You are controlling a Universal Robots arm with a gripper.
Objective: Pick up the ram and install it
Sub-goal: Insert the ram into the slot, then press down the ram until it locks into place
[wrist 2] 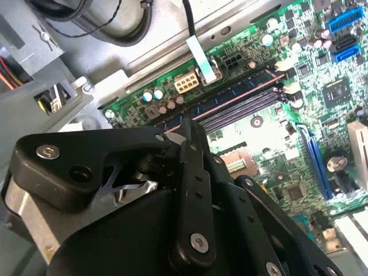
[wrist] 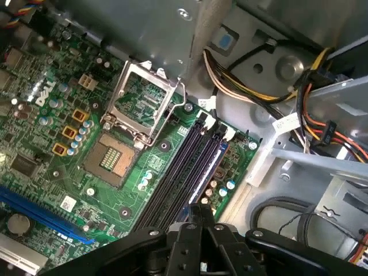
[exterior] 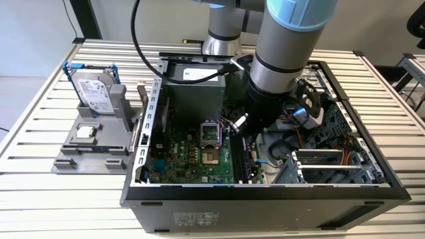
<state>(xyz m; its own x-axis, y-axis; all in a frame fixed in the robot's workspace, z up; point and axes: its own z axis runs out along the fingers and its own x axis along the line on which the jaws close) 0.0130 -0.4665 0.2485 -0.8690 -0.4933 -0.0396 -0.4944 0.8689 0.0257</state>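
Claw (wrist: 201, 214): fingers drawn close together, with a thin gap between the tips. It stands low inside the open computer case (exterior: 265, 191), over the black memory slots (wrist: 172, 184) of the motherboard (exterior: 192, 159).

The ram (wrist: 211, 164) stands on edge in the outermost slot, nearest the board's edge. In the first wrist view it runs straight into the gap between the fingertips. The claw appears to be pinching it, though the contact itself is hidden by the fingers. In the second wrist view the ram (wrist 2: 230, 98) lies along its slot, with the fingertip (wrist 2: 190, 129) over one end.

Labels: white sticker on the hard drive (exterior: 93, 92); print not legible.

Containers: the grey tray (exterior: 73, 159), at the exterior view's left, holds the hard drive upright and a small square processor chip (exterior: 84, 132). The processor socket (wrist: 112, 158) is open.
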